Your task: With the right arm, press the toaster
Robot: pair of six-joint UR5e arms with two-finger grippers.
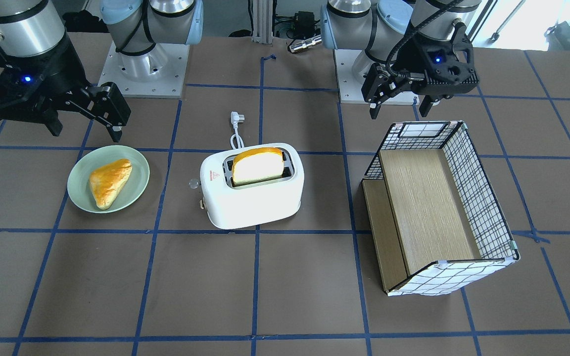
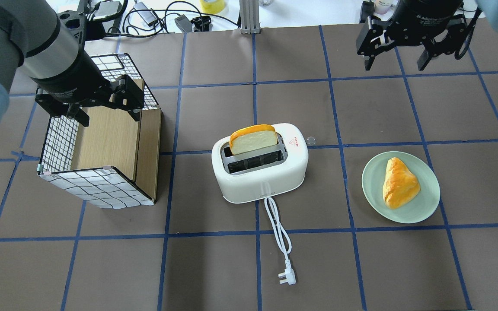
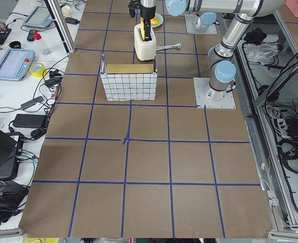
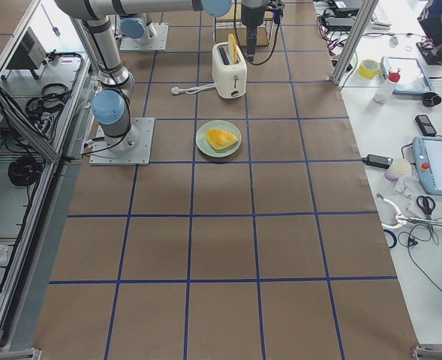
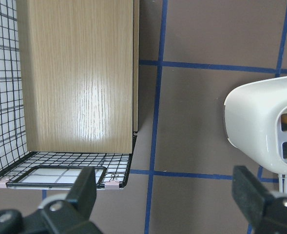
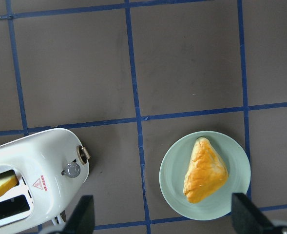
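We see the toaster [image 2: 260,172] standing at the centre of the overhead view on the brown table [image 2: 361,268], with a slice of bread [image 2: 252,139] sticking up from its top. Its white cord [image 2: 275,220] runs toward the lower edge of the frame and ends in a plug [image 2: 287,276]. The right gripper [image 2: 396,65] hangs at the upper right, fingers spread wide and holding nothing, well apart from the toaster. Below it, at the right, a pale green plate [image 2: 426,207] carries a triangular pastry [image 2: 399,182]. At the upper left the left gripper [image 2: 108,115] hovers, likewise spread and empty, over a wire basket [image 2: 97,190] lying on its side with a wooden board [image 2: 106,147] inside.
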